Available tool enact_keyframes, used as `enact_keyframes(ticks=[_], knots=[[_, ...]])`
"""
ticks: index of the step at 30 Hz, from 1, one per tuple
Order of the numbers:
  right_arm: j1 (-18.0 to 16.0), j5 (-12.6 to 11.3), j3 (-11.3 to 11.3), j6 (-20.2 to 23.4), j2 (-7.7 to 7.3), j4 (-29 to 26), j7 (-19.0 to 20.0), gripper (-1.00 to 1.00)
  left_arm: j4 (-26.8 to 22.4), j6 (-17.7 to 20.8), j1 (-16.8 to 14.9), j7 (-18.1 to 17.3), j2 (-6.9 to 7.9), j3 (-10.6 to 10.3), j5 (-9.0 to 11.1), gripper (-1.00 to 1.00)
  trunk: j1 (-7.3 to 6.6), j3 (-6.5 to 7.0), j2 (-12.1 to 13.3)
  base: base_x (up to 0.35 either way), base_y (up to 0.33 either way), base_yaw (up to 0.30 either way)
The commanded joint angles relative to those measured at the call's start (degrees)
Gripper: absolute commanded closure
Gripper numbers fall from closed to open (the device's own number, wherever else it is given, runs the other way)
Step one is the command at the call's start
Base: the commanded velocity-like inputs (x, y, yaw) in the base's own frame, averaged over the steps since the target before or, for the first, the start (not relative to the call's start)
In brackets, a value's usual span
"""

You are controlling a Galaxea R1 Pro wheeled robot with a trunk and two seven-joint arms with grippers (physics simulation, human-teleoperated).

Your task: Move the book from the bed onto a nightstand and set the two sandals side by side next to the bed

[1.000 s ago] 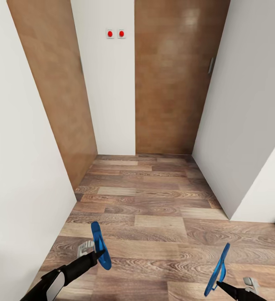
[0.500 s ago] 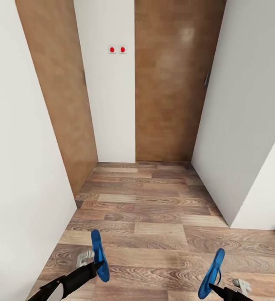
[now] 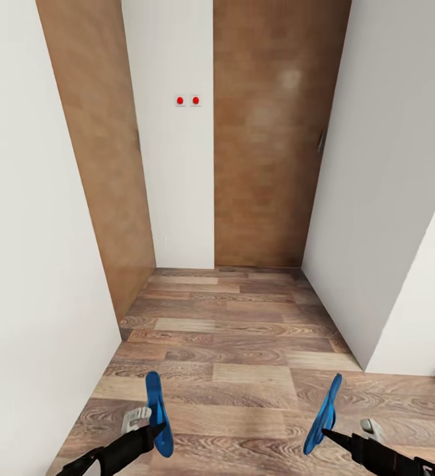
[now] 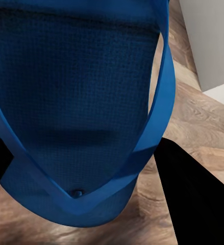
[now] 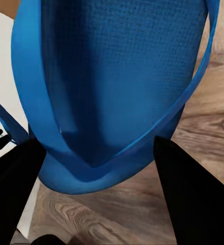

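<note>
While both sandals are carried, nothing is placed yet.
- Left claw (image 3: 153, 428), at 7 o'clock in the head view: clamped on the left sandal (image 3: 157, 413), held on edge above the wood floor (image 3: 244, 344).
- Right claw (image 3: 323, 432), at 5 o'clock: clamped on the right sandal (image 3: 325, 412), also on edge.
- Ahead, at 12 o'clock: closed wooden door (image 3: 267, 145) between white walls (image 3: 19, 264).
- Outstanding, by judgement: reach the bed, set the pair side by side, move the book.
</note>
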Motion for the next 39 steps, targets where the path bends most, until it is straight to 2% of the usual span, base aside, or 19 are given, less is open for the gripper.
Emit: enact_keyframes(ticks=[1, 4, 6, 8, 10, 19, 39], knots=[[0.0, 1.0, -0.2, -0.7, 0.05, 0.6, 0.8, 1.00, 0.2, 0.1, 0.0, -0.4, -0.05, 0.4, -0.4, 1.00, -0.04, 0.17, 0.0, 0.000, 0.000, 0.000], [0.1, 6.5, 0.0, -4.7, 0.11, 3.4, 1.2, 1.00, 0.3, 0.0, 0.0, -0.2, -0.09, 0.4, -0.4, 1.00, -0.11, 0.84, 0.0, 0.000, 0.000, 0.000], [0.1, 12.0, 0.0, -7.1, 0.33, 5.8, 1.2, 1.00, 0.3, -0.4, 0.0, -0.2, -0.10, 0.4, -0.6, 1.00, -0.16, 1.28, 0.1, 0.000, 0.000, 0.000], [0.1, 14.7, -0.1, -7.9, 0.45, 6.9, 1.2, 1.00, 0.4, -0.7, 0.0, -0.1, -0.07, 0.4, -1.0, 1.00, -0.22, 1.72, 0.1, 0.000, 0.000, 0.000], [0.1, 16.4, -0.2, -8.5, 0.52, 7.6, 1.2, 1.00, 1.0, -1.2, 0.0, -0.1, -0.04, 0.4, -1.6, 1.00, -0.27, 2.17, 0.1, 0.000, 0.000, 0.000], [0.1, 17.5, -0.2, -9.5, 0.56, 8.2, 1.2, 1.00, 3.1, -3.6, 0.0, -0.1, -0.17, 0.4, -2.5, 1.00, -2.24, 3.78, 3.7, 0.000, 0.000, 0.000], [0.1, 17.5, -0.2, -9.6, 0.56, 8.3, 1.1, 1.00, 3.2, -3.7, 0.0, -0.1, -0.54, 0.4, -2.4, 1.00, -6.64, 7.37, 11.7, 0.000, 0.000, 0.000]])
